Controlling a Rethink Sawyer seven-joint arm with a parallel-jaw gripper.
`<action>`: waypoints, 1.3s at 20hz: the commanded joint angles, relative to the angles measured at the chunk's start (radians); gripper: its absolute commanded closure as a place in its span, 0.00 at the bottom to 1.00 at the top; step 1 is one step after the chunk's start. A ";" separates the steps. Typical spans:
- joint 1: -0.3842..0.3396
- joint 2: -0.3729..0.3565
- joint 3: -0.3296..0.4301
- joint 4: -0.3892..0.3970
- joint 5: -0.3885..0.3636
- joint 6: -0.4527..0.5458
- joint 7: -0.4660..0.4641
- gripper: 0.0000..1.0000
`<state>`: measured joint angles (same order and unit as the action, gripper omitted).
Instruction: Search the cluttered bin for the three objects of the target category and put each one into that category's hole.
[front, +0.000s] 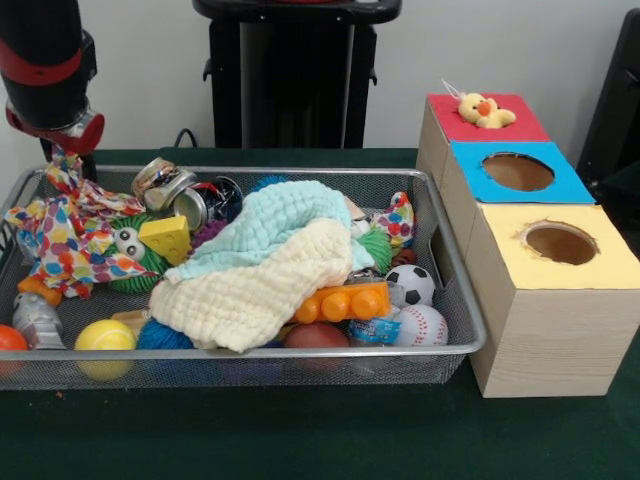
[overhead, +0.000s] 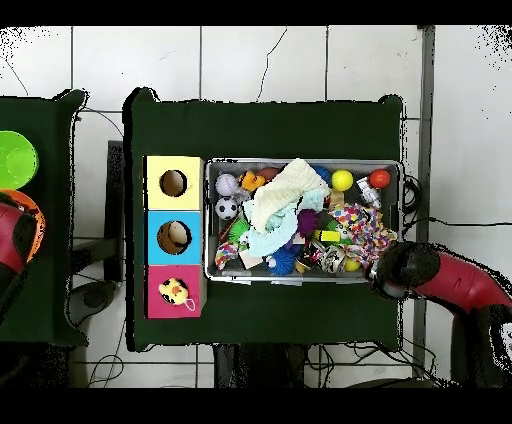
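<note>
The silver wire mesh bin (front: 300, 172) holds a heap of toys; it also shows in the overhead view (overhead: 300, 163). A fluffy yellow duckling (front: 483, 110) sits in the hole of the red-topped box (front: 525, 125), also seen from above (overhead: 174, 291). My gripper (front: 66, 158) hangs over the bin's far left corner, shut on a colourful patterned cloth (front: 70, 235) that rises in a peak to it. From above the gripper (overhead: 383, 262) is at the bin's corner. A green fuzzy toy with eyes (front: 130, 245) lies beside the cloth. Other toy animals are hidden.
A cream and mint towel (front: 265, 270) covers the bin's middle. A soccer ball (front: 410, 284), a baseball (front: 420, 325), an orange bumpy toy (front: 343, 302), a yellow ball (front: 104, 335) and tins (front: 165, 183) lie around it. Blue-topped (front: 517, 172) and yellow-topped (front: 560, 243) boxes have open holes.
</note>
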<state>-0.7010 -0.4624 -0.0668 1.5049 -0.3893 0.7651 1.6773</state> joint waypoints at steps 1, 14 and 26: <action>0.081 -0.120 0.195 0.037 0.016 0.108 -0.164 0.00; 0.039 -0.186 0.243 0.037 0.019 0.255 -0.207 0.00; -0.007 0.121 0.239 -0.030 -0.185 -0.148 -0.098 0.00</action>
<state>-0.6889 -0.5546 0.1045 1.5016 -0.4477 0.7711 1.6763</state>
